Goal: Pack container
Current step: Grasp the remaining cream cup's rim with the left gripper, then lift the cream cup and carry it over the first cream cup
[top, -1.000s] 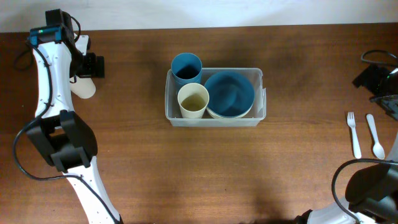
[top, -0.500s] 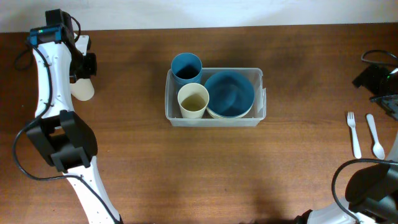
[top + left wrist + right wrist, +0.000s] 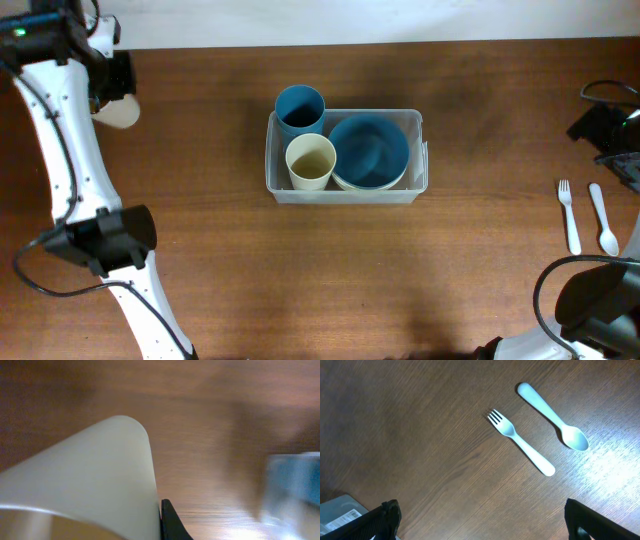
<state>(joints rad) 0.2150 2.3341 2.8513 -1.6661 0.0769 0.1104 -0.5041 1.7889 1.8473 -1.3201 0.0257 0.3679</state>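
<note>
The container [image 3: 345,194], a clear rectangular bin, stands at the table's middle. It holds a cream cup [image 3: 311,160] and a blue bowl [image 3: 368,150] stacked on a pale bowl. A blue cup [image 3: 299,107] stands at its back left corner. At the far left my left gripper [image 3: 113,92] is shut on the wall of another cream cup [image 3: 121,111]. That cup [image 3: 85,480] fills the left wrist view, beside one black finger [image 3: 172,527]. My right gripper [image 3: 485,527] hangs open over bare wood at the right edge, short of a white fork [image 3: 520,442] and spoon [image 3: 552,422].
The fork [image 3: 569,215] and spoon [image 3: 603,217] lie side by side near the right edge. The table's back edge runs just behind the left gripper. A corner of the container [image 3: 340,510] shows at the lower left of the right wrist view.
My left gripper has shut on the cream cup and lifted it straight up. The right arm has not moved.
</note>
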